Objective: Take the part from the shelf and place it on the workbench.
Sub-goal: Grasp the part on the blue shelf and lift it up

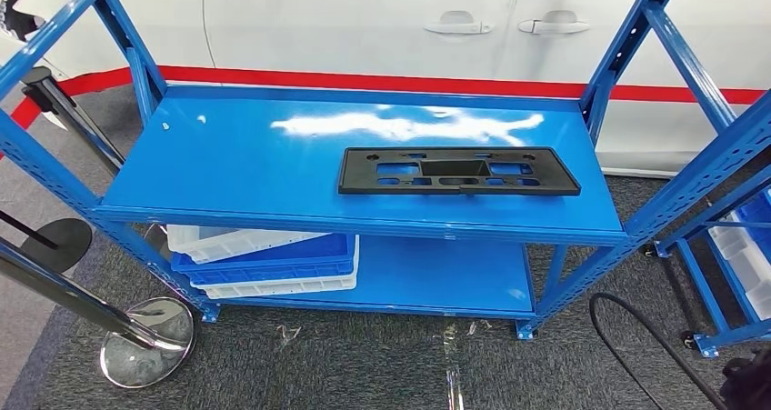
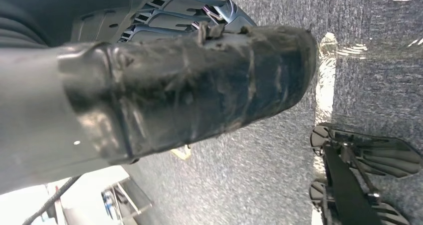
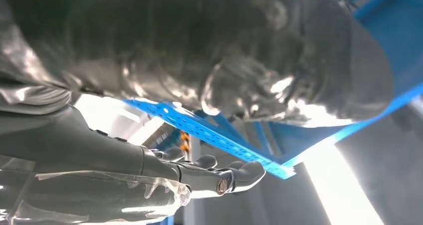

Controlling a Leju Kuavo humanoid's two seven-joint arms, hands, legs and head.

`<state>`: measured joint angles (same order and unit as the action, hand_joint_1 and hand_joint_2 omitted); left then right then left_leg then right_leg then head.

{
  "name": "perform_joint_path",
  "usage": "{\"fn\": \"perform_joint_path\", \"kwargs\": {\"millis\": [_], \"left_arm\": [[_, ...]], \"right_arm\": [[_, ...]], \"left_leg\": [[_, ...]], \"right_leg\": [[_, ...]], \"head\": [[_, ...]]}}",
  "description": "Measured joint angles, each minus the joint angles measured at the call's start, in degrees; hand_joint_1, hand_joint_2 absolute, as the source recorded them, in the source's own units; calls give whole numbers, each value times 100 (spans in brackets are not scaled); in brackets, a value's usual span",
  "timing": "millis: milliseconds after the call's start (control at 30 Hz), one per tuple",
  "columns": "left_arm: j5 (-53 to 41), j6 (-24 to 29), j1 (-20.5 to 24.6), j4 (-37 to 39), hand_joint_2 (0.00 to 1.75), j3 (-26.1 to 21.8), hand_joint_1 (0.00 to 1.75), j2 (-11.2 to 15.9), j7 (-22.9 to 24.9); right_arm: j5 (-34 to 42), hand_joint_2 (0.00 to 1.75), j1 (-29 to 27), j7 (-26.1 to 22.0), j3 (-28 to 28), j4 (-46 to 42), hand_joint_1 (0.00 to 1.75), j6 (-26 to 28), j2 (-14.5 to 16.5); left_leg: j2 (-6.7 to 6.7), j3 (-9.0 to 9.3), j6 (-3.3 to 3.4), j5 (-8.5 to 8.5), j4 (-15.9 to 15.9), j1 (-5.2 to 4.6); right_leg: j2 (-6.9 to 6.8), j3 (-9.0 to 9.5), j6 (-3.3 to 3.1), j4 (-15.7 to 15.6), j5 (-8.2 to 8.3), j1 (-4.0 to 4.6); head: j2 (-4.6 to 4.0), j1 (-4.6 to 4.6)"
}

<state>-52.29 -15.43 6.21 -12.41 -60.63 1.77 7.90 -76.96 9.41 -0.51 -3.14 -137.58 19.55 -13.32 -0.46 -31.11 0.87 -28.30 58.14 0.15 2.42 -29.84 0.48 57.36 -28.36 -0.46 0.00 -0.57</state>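
The part [image 1: 459, 171], a flat black rectangular plastic panel with several cut-outs, lies flat on the upper board of the blue shelf [image 1: 255, 155], right of the board's middle. Nothing touches it. In the left wrist view my left hand [image 2: 199, 85] hangs over grey carpet. Its thick tape-wrapped thumb crosses the picture and hides the fingers, and I see nothing in it. My right hand [image 3: 199, 170] shows in the right wrist view with its fingers stretched out and apart and nothing in it. A perforated blue shelf rail [image 3: 209, 132] lies beyond it.
Stacked blue and white bins [image 1: 264, 263] sit on the lower board at the left. A chrome stanchion base [image 1: 145, 342] stands on the carpet at the front left. A white car [image 1: 409, 19] is behind the shelf. Another blue rack [image 1: 741, 255] and a black cable [image 1: 636, 337] are at the right.
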Motion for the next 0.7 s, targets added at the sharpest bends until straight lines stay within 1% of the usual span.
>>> {"fn": "perform_joint_path", "kwargs": {"millis": [100, 200, 300, 400, 633, 700], "left_arm": [[28, 21, 9, 2, 0, -57, 0, 0, 13], [21, 26, 9, 2, 0, -65, 0, 0, 14], [-15, 24, 8, 2, 0, -71, 0, 0, 14], [-48, 12, 10, 2, 0, -78, 0, 0, 12], [-119, -27, 19, 11, 0, -81, 0, 0, -36], [-143, -41, 28, 17, 0, -81, 0, 0, -44]], "right_arm": [[-485, 0, 17, 80, -27, 1, 0, -177, -1], [-521, 0, -16, 184, -21, 6, 0, -312, -26], [-146, 0, -137, 333, 26, 5, 0, -470, -115], [405, 0, -188, 457, 57, 12, 0, -651, -175], [1549, 0, -21, 508, -58, 145, 0, -937, -187], [1795, 87, 94, 491, -149, 290, 0, -987, -187]], "left_leg": [[0, 1, 0, 0, 0, 0], [1, 2, 0, -1, 0, 0], [3, 1, 0, -1, 0, 0], [4, -3, 0, -2, -1, 0], [-5, -15, 0, -1, -3, 0], [-6, -16, 0, -1, -3, 0]], "right_leg": [[0, 0, 0, 0, 0, 0], [2, -2, 0, 0, -1, 0], [5, -3, 0, 0, -1, 0], [8, -3, 0, 0, -1, 0], [-7, -3, 0, 0, -1, 1], [-9, -4, 0, 1, -1, 1]], "head": [[0, 1], [0, 1], [0, 0], [0, -1], [0, 1], [0, 0]]}}
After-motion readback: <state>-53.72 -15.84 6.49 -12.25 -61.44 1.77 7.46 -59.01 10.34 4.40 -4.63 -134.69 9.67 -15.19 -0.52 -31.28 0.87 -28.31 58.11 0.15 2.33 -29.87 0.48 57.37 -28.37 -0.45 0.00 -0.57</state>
